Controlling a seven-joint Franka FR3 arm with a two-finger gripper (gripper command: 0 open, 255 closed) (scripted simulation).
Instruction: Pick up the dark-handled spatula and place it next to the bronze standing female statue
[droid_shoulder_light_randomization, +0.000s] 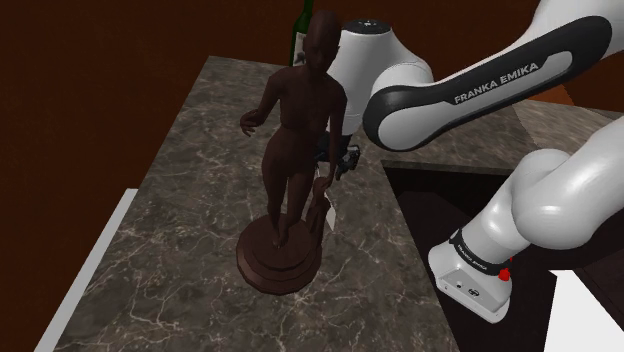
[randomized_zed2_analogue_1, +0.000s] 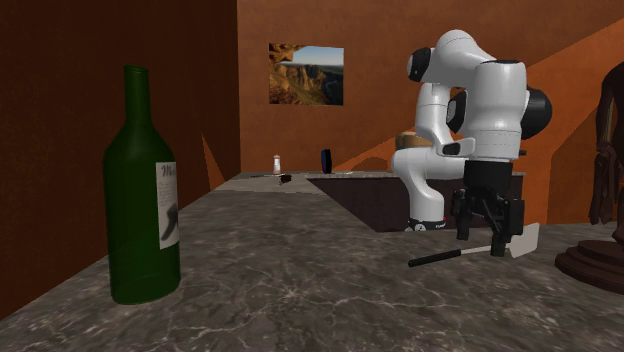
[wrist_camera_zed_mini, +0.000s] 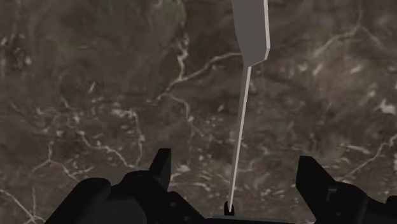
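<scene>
Green bottle (randomized_zed2_analogue_1: 145, 190): tall, dark glass, upright on the marble-patterned counter (randomized_zed2_analogue_1: 300, 300), well apart from the statue (droid_shoulder_light_randomization: 300, 130). Contents cannot be told. Its white label (randomized_zed2_analogue_1: 168, 205) carries a dark figure; the lettering is cut off at the bottle's curve and unreadable.

Statue: dark brown standing female figure, one arm bent outward, on a round stepped base.

Spatula (randomized_zed2_analogue_1: 470, 251): slim dark handle, thin pale shaft, flat whitish blade (wrist_camera_zed_mini: 251, 32) with an angled end. It sits low at the counter just beside the statue's base, blade end toward the statue's feet, handle pointing away. Whether it rests on the stone or sits a little above it cannot be told.

Gripper (randomized_zed2_analogue_1: 485, 245): all black, directly over the spatula, near the statue. Fingers (wrist_camera_zed_mini: 162, 167) spread wide, released; the shaft runs between them and touches neither.

Writing: "FRANKA EMIKA" (droid_shoulder_light_randomization: 497, 82) in white capitals on the arm's dark link, above and beside the statue.

Framed landscape picture (randomized_zed2_analogue_1: 305, 74): on the orange-brown wall, far from the statue.
</scene>
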